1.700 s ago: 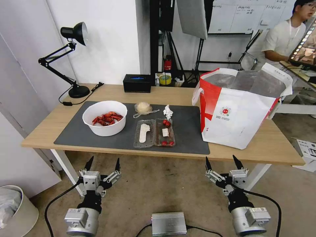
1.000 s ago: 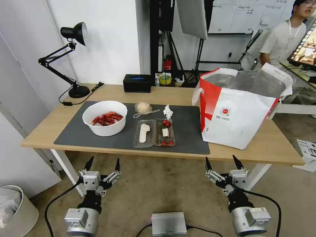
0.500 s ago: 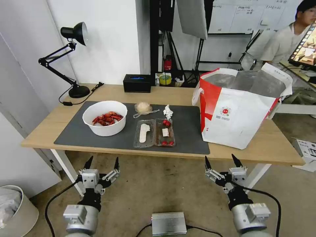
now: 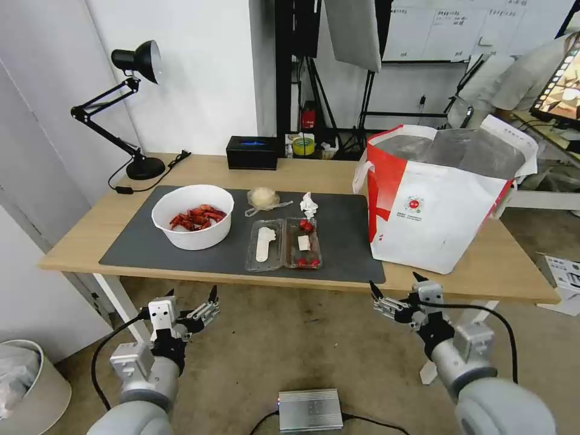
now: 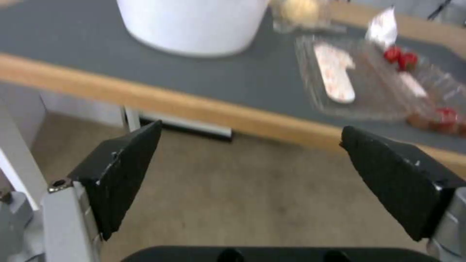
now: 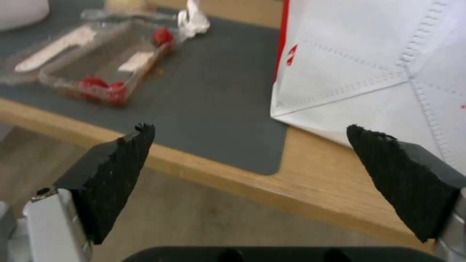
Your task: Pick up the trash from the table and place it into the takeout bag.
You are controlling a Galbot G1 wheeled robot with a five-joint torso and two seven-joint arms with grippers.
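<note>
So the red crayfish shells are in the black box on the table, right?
Not quite. The red crayfish shells are in the white round bowl on the table, not in the black box. The head view shows it.

White walls, brownish floor (image 4: 290, 350) — a black desk lamp (image 4: 130, 103) and tripod stands (image 4: 338, 90) behind.

On the tabletop (image 4: 302, 172), a white bowl (image 4: 192, 225) of red shells sits on the dark mat (image 4: 344, 241). Beside it lies an open clear tray (image 4: 283, 244), with a small plastic bag (image 4: 264, 199) and tissue wad (image 4: 309, 205) behind. The takeout bag (image 4: 441, 199) stands open at right.
</note>
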